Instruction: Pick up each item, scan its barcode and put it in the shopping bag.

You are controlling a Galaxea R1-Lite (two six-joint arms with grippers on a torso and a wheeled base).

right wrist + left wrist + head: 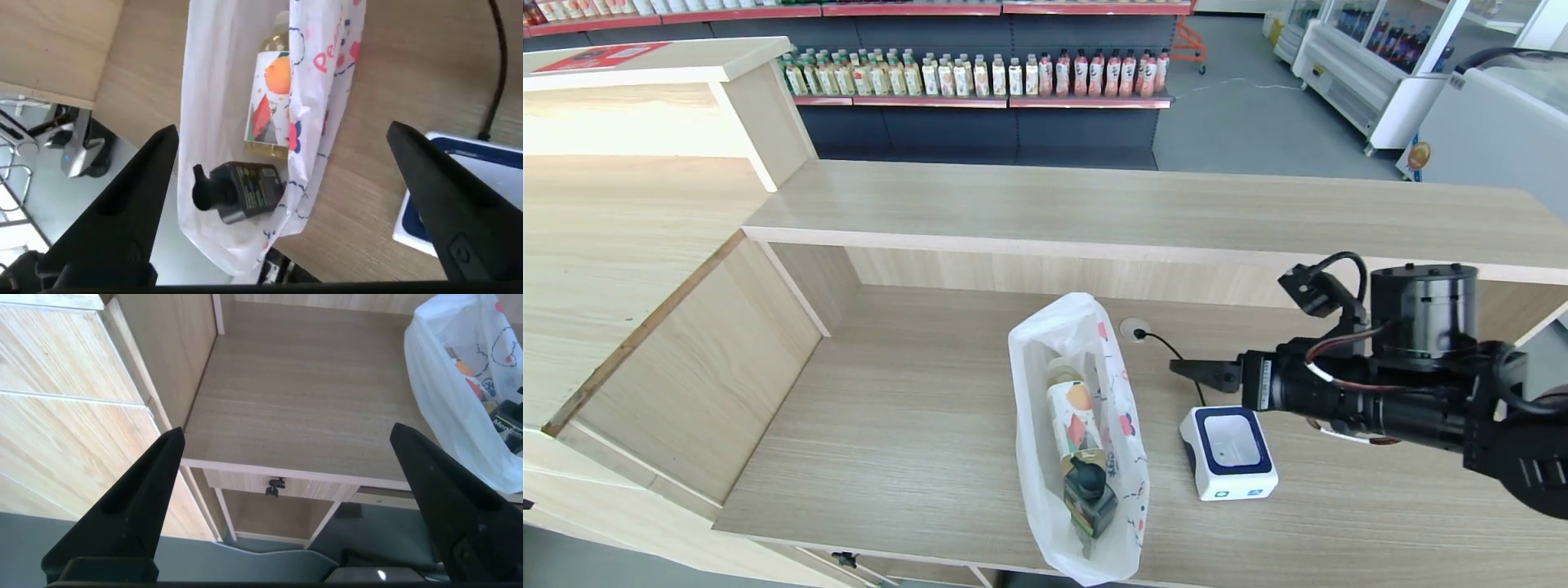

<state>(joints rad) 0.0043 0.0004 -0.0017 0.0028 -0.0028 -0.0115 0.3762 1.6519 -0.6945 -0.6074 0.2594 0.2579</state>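
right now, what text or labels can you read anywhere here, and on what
None reads whole.
White plastic shopping bag: pink lettering, cut off by folds.
Dark pump bottle: label print too small.
Tall fruit-printed bottle: no legible words.
White and blue scanner: small icons, no words.
Red counter sign: blurred.

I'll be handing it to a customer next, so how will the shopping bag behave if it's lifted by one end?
Probably floppy: the shopping bag is thin, wrinkled plastic lying slack on the counter. The drink bottle and dark pump bottle lie loose inside, so they would likely slide and sag toward the low end.
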